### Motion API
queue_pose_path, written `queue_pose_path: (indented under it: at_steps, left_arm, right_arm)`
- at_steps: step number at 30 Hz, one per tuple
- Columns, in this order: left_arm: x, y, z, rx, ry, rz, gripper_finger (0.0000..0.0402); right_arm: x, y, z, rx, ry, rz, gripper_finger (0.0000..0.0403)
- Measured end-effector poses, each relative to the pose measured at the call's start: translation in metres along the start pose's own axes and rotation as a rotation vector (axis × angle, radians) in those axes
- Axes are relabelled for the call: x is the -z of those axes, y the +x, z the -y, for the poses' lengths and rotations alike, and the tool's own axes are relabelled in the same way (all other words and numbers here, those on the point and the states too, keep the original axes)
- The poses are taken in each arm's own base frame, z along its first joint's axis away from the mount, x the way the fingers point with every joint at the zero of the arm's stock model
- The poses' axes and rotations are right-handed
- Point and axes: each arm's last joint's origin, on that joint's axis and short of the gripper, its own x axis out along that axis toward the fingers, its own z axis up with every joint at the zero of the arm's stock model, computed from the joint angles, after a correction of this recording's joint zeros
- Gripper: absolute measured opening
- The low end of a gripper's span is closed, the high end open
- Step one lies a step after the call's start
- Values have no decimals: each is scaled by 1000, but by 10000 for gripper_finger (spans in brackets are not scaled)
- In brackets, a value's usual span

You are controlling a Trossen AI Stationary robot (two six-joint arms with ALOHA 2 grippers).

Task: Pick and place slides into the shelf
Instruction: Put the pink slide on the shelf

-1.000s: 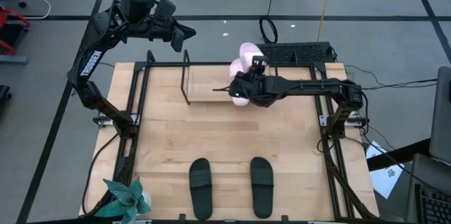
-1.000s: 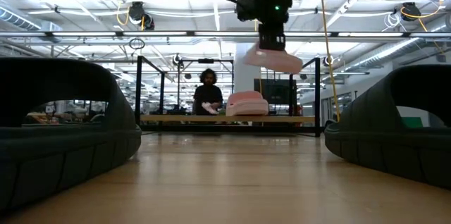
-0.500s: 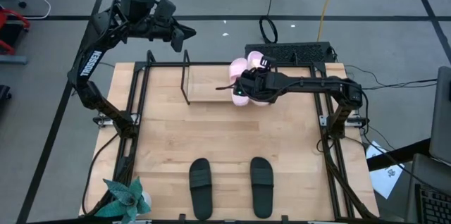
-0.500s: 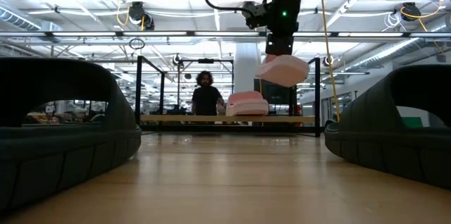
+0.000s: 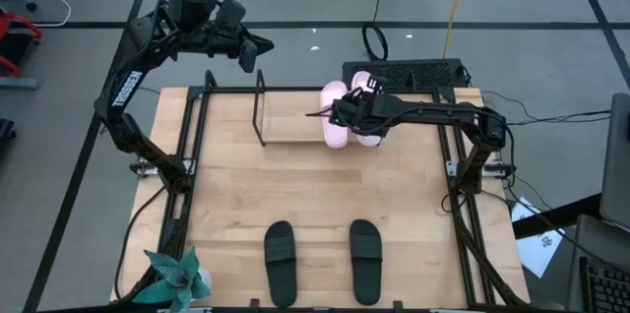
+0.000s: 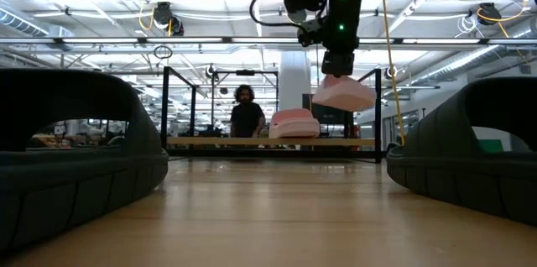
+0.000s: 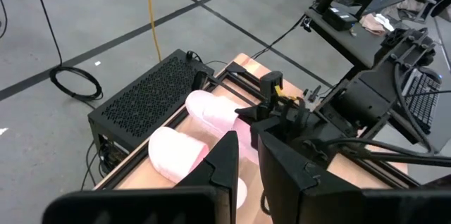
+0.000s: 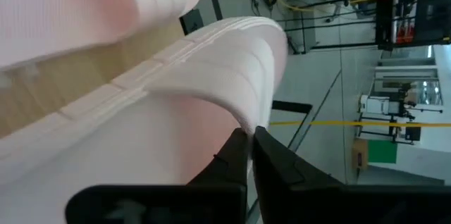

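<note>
My right gripper [image 5: 345, 109] hangs over the far middle of the table, shut on a pale pink slide [image 5: 367, 108] that is in the air above the shelf's right part. The other pink slide [image 5: 335, 121] lies sole-down on the shelf's wooden base [image 6: 201, 142], seen in the low view as a pink slide [image 6: 293, 123]. Two black slides [image 5: 281, 249] [image 5: 365, 247] lie flat near the table's front edge. My left gripper [image 5: 251, 49] waits raised beyond the far left corner, fingers together with nothing in them. My right gripper pinches the edge of the pink slide's wide strap [image 8: 248, 120] between its two fingers. The fingers come slanting down from the table's right side. The slide [image 6: 342, 95] hangs tilted below the gripper, clear of the shelf and the table.
A black perforated box [image 5: 413, 74] sits beyond the far edge behind the shelf. A potted plant [image 5: 177, 279] stands at the near left corner. Black frame rails [image 5: 192, 156] [image 5: 455, 170] run along both table sides. A person [image 6: 246, 120] stands in the room beyond.
My right gripper has carried the pink slide toward the table's far right and lower, rolling its wrist. The slide has tipped and now hangs beside the pink slide resting on the shelf, which has stayed put.
</note>
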Motion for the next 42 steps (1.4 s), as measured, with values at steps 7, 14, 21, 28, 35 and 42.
queue_pose_path:
  at_steps: [7, 14, 21, 28, 35, 42]
  left_arm:
    - [0, 0, 0, 1, 0, 0, 51]
    - [0, 0, 0, 2, 7, -1, 51]
    - [0, 0, 0, 3, 18, -1, 51]
    - [0, 0, 0, 2, 18, -1, 51]
    - [0, 0, 0, 6, 18, -1, 51]
    - [0, 0, 0, 8, 20, -2, 51]
  right_arm:
    - [5, 11, -7, 1, -4, -23, 0]
    - [8, 19, -18, -21, -1, -20, 0]
    - [9, 22, -23, -26, 11, -6, 0]
    - [8, 26, -27, -23, 12, 9, 0]
    - [10, 31, -27, -20, 20, 0, 0]
    - [9, 34, -24, -18, 28, 6, 0]
